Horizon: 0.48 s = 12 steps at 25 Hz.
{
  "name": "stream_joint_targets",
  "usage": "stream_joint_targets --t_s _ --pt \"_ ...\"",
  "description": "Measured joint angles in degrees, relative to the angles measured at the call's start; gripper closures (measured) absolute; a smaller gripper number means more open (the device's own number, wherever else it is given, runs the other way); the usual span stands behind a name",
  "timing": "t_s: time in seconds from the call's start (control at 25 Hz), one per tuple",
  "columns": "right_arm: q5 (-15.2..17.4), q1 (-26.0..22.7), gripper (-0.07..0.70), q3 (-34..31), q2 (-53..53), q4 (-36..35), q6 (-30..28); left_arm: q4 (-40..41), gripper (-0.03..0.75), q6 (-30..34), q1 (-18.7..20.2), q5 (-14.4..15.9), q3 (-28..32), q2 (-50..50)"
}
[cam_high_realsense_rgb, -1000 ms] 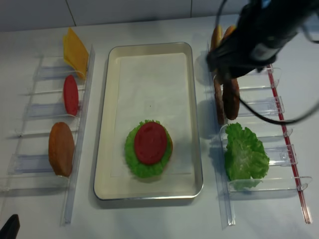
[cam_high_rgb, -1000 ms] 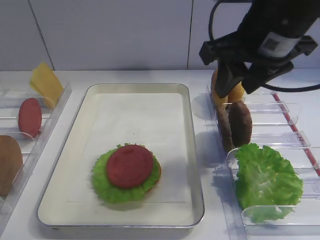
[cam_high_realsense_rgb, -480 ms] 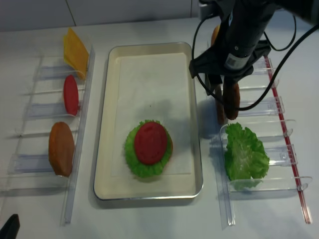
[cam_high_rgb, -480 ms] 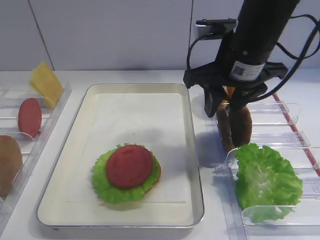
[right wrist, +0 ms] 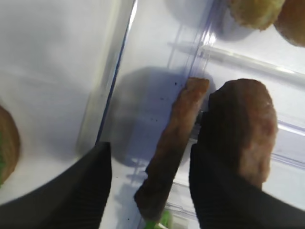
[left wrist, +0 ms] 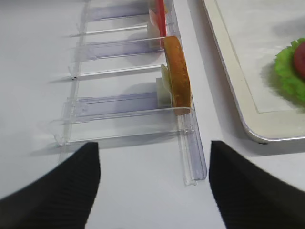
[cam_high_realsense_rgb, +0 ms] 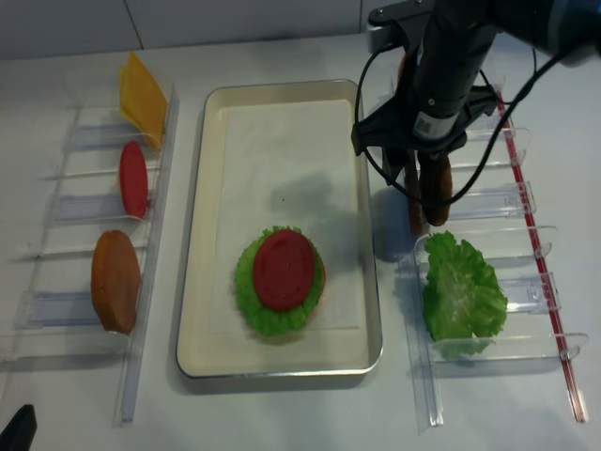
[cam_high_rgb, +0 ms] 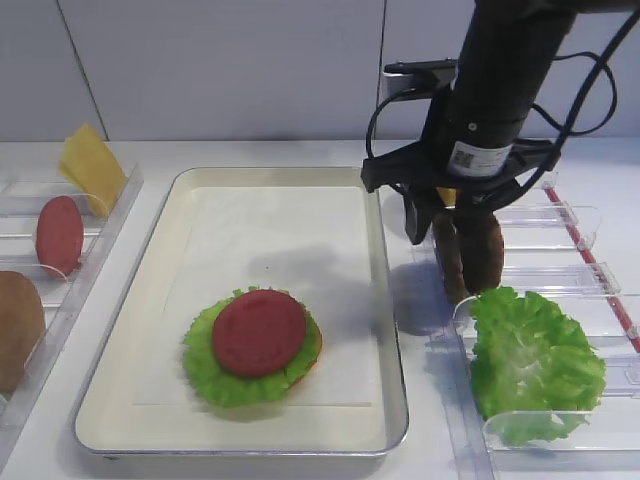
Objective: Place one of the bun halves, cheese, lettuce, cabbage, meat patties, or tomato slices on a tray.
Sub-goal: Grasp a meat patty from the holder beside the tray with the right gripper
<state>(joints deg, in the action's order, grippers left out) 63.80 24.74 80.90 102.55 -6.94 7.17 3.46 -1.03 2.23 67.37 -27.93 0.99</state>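
1. Two meat patties (right wrist: 171, 157) stand on edge in the clear rack (cam_high_rgb: 560, 215) at the tray's 3 o'clock side, and the right gripper (right wrist: 148, 188) has dropped from above the buns a second ago to sit right over them.
2. Its jaws are spread wide and grip nothing: in the wrist view the thin edge-on patty rises in the gap between the two dark fingers (right wrist: 78, 191), while the broader patty (right wrist: 243, 129) sits at about 1 o'clock from that gap, partly behind the right-hand finger.
3. The descent means the pick is set up but not made; both patties rest in the rack, none lifted.
4. On the tray (cam_high_rgb: 390, 300), towards its 6 o'clock end, a stack waits: a lettuce (cam_high_rgb: 205, 370) leaf with a tomato slice (cam_high_rgb: 258, 332) on top and a sliver of bun showing under its 3 o'clock edge. Nothing there has shifted over the last second.
5. Judged from this, closing on the nearer patty is the step in hand; it looks rough and stiff, so a firm squeeze should hold.
6. A spare lettuce leaf (cam_high_rgb: 530, 360) lies in the rack at the patties' 6 o'clock, close enough to snag.
7. The left gripper (left wrist: 152, 181) hangs with its jaws apart and holding nothing in front of the other rack's near end, near a bun half (left wrist: 177, 76).
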Motion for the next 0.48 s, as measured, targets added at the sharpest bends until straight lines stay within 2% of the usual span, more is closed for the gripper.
stream_joint_targets --t_s 0.48 --pt "-0.4 0.0 0.426 0.0 1.9 2.2 0.1 0.0 0.243 0.0 0.0 0.0 0.0 0.0"
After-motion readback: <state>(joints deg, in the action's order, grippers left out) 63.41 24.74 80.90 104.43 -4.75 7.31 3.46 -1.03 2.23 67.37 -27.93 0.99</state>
